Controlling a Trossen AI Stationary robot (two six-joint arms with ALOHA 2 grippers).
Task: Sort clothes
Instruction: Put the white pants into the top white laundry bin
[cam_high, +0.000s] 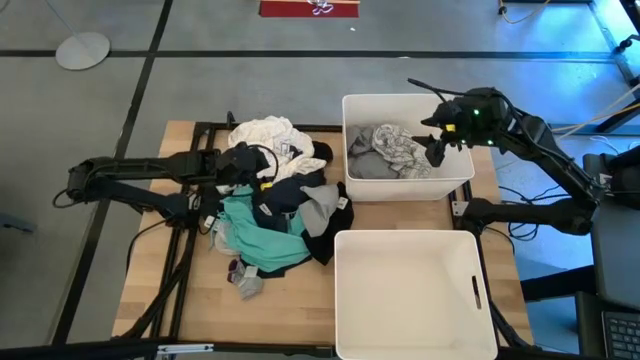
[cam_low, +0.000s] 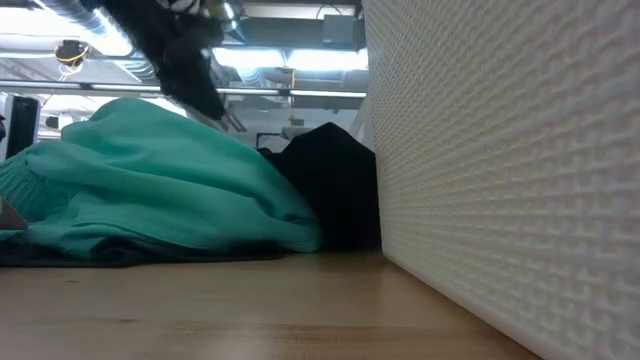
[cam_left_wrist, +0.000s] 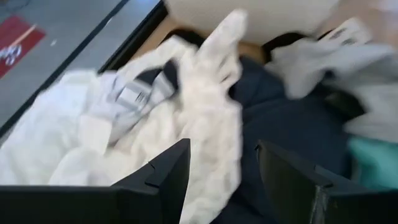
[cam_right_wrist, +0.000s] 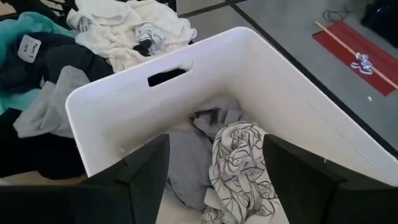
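Sorting is mid-way, by my read. The pile of clothes (cam_high: 272, 205) sits at centre-left of the tabletop (cam_high: 150, 290), w/ a white/cream garment (cam_high: 268, 138) at its 12 o'clock edge, navy and black items in the middle, a teal garment (cam_high: 255, 235) toward 6 o'clock and a small sock (cam_high: 245, 283) at the very 6 o'clock tip.

The far bin (cam_high: 408, 145), at 2 o'clock on the tabletop, already holds a grey piece and a patterned white cloth (cam_high: 398, 150). The near bin (cam_high: 410, 293), at 5 o'clock, looks empty.

Left gripper (cam_left_wrist: 217, 168) comes in from 9 o'clock and hovers low over the cream garment / navy boundary at the pile's top. Its fingers (cam_left_wrist: 161, 174) are spread apart w/ nothing between them; cream fabric lies just ahead and under the gap. Looks like the approach for the next pick.

Right gripper (cam_right_wrist: 214, 180) hangs over the far bin, fingers (cam_right_wrist: 140, 171) wide open and empty, patterned cloth directly below. Prob. a drop-off position.

Next move, as I judge it: left arm needs to go down into the cream garment, close on one fold only, then lift high enough to peel it clear of the navy item tangled beside it. Risk: soft layers overlap, so a deep pinch could drag 2 pieces at once.
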